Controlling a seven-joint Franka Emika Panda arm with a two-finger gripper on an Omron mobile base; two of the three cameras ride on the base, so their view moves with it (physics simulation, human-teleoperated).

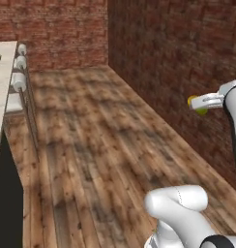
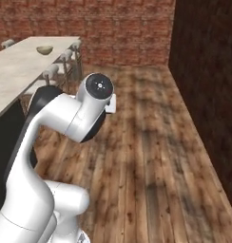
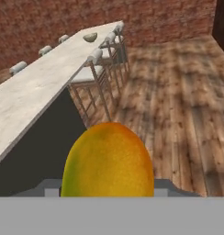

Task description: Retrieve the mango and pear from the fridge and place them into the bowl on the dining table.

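My gripper (image 1: 196,103) hangs at the right, in front of the dark brick wall, shut on the mango (image 1: 199,107). In the hand view the mango (image 3: 108,160) is large and orange-yellow, with a darker blush on top and a greenish left side. The dining table (image 3: 36,87) with its beige speckled top runs away to the left. The small tan bowl (image 3: 90,37) stands near the table's far end, well away from my gripper. From the right base view the bowl (image 2: 44,49) stands on the dining table (image 2: 18,66) at upper left. The pear and the fridge are out of view.
White cushioned stools (image 3: 93,69) line the near side of the table, also stools (image 1: 18,81). A wide wooden floor (image 1: 100,140) lies between the table and the dark brick wall (image 1: 178,58). A red brick wall (image 2: 113,23) closes the far end.
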